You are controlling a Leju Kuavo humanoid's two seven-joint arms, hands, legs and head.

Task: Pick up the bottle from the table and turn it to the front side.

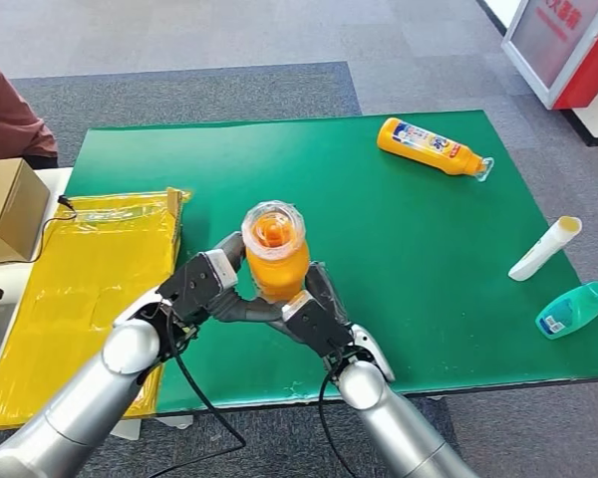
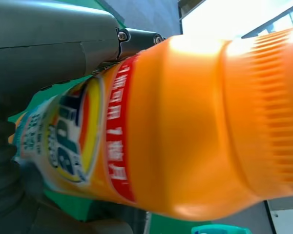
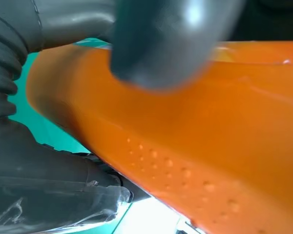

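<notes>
An orange bottle (image 1: 277, 261) with a clear plastic-wrapped cap is held upright above the green table (image 1: 402, 249), its cap toward the head camera. My left hand (image 1: 202, 284) grips it from the left and my right hand (image 1: 315, 317) from the right, their fingers meeting under it. The left wrist view has the bottle (image 2: 167, 131) close up, with its red, blue and yellow label turned toward that camera and my left hand (image 2: 45, 53) alongside it. In the right wrist view the bottle (image 3: 197, 141) is plain orange with small raised dots, my right hand (image 3: 56, 185) against it.
A second orange bottle (image 1: 432, 146) lies at the table's far right. A white tube (image 1: 544, 248) and a teal bottle (image 1: 574, 310) lie near the right edge. A yellow bag (image 1: 86, 289) covers the left end, beside a cardboard box (image 1: 6, 204). A person's sleeve (image 1: 6, 115) is at far left.
</notes>
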